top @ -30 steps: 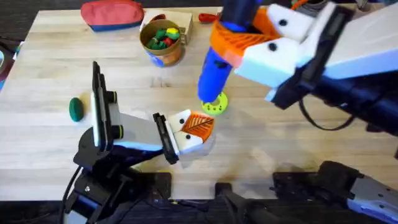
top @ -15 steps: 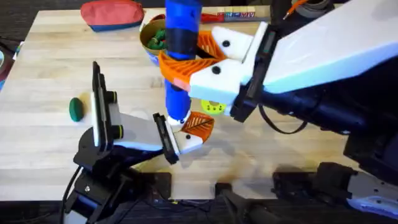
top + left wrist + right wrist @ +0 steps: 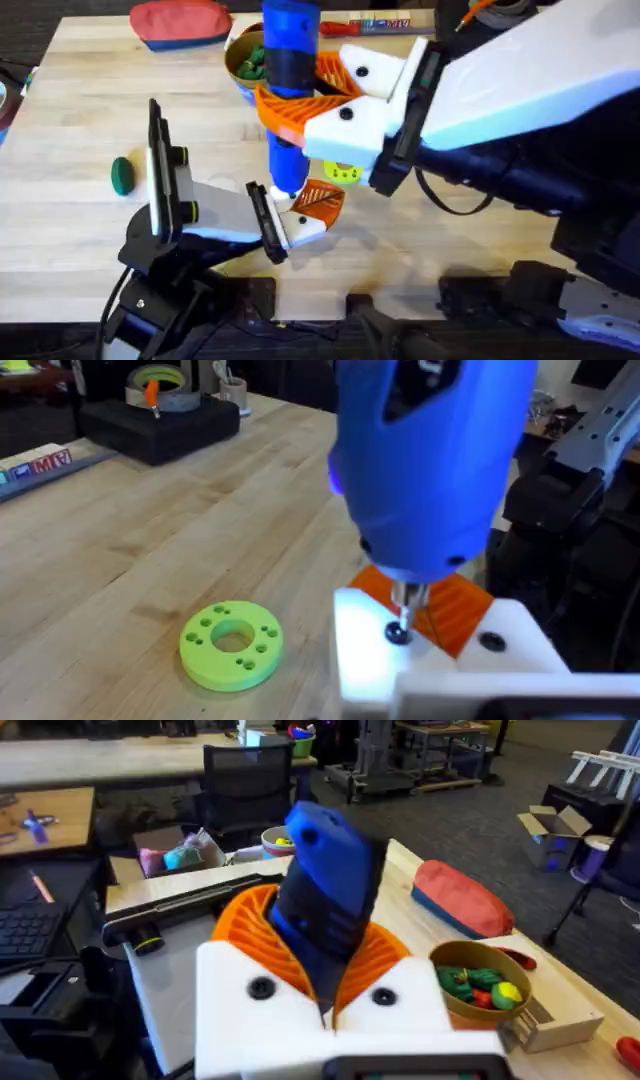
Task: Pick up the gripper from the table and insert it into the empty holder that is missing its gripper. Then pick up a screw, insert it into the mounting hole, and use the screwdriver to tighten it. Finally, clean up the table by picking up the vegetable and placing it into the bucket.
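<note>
Swung across to the left over the last second, carrying the screwdriver [image 3: 290,50] from above the green disc [image 3: 345,172] to above the left claw [image 3: 305,212]; hardly shifted in the last half second. Looms large over the table [image 3: 80,120] as a white forearm ending in the right claw [image 3: 300,100], pinching the blue screwdriver [image 3: 330,900] upright between its orange ribbed pads (body gripped near mid-length, per the right wrist view). Points the thin metal tip straight down onto a small dark screw [image 3: 398,632].

Lies low under the right claw as the left claw, reaching in from the lower left. Cannot tell whether spread or pressed together. Carries the white holder [image 3: 370,650] at its tip, with the screw sitting in the holder's top face. Shows the orange gripper pad [image 3: 455,605] touching that holder, seated against its slanted side, ribbed face up [image 3: 320,200].

Beyond the right claw, half hidden behind the screwdriver: the yellow bucket [image 3: 240,70], with colourful toy pieces inside [image 3: 480,1010]. Just past the bucket: a red pouch [image 3: 180,22]. Just beside the left claw's tip, flat on the wood: the green disc [image 3: 232,645], apart from the holder. Well apart from the left claw, back beside its wrist: the dark green vegetable [image 3: 122,175], alone on the boards.
</note>
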Robot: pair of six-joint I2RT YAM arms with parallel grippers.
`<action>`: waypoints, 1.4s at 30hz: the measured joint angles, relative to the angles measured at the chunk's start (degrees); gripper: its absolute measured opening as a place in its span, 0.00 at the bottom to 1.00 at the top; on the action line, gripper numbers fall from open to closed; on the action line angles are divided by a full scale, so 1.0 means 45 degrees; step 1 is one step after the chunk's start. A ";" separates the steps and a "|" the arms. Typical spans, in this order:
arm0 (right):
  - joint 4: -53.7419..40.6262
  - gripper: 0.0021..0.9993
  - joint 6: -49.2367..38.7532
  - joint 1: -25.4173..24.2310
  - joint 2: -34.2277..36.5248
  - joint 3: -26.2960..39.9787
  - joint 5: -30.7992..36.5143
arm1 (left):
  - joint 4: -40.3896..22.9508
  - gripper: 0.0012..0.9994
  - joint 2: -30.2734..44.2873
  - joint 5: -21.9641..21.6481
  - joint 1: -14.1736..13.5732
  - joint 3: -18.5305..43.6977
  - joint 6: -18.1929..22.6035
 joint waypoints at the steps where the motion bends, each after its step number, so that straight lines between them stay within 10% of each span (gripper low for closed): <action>1: 0.0000 0.00 -0.0005 0.0000 -0.0005 0.0000 -0.0003 | 0.0000 0.01 0.0000 0.0000 0.0000 0.0003 0.0000; 42: -0.0369 0.00 -0.0287 -0.0034 0.0061 0.0000 0.0041 | -0.0005 0.01 0.0005 0.0000 0.0000 0.0003 -0.0005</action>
